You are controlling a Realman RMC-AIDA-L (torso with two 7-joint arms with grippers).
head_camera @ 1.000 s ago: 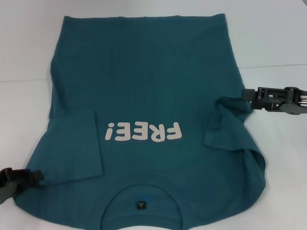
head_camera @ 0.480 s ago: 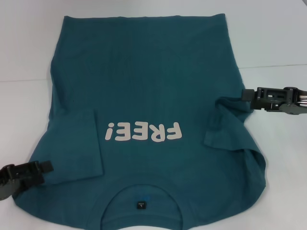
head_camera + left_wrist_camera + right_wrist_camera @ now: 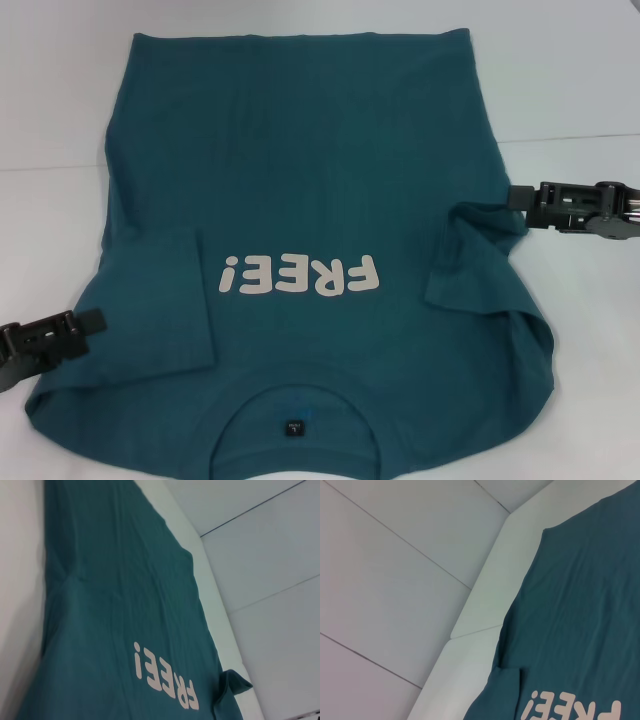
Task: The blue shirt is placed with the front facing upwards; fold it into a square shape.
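Observation:
The blue shirt [image 3: 320, 180] lies flat on the white table, front up, with its collar and dark neck label [image 3: 293, 427] nearest me. Its white "FREE!" lettering [image 3: 300, 275] reads upside down. Both short sleeves are folded inward over the body, the left sleeve [image 3: 160, 300] flat and the right sleeve [image 3: 475, 260] rumpled. My left gripper [image 3: 88, 322] hovers over the shirt's near left edge. At the shirt's right edge, my right gripper [image 3: 514, 197] hovers open above the raised fold of the right sleeve. The shirt [image 3: 115, 605] fills about half of the left wrist view, and the right wrist view shows the shirt [image 3: 580, 595] too.
The white table [image 3: 570, 90] extends beyond the shirt at the far side and on both sides. Its edge [image 3: 485, 595] shows in the right wrist view, with pale panelled surface beyond it.
My left gripper has lifted and moved a little inward over the shirt's left edge. The right gripper has stayed in place. The shirt lies as before.

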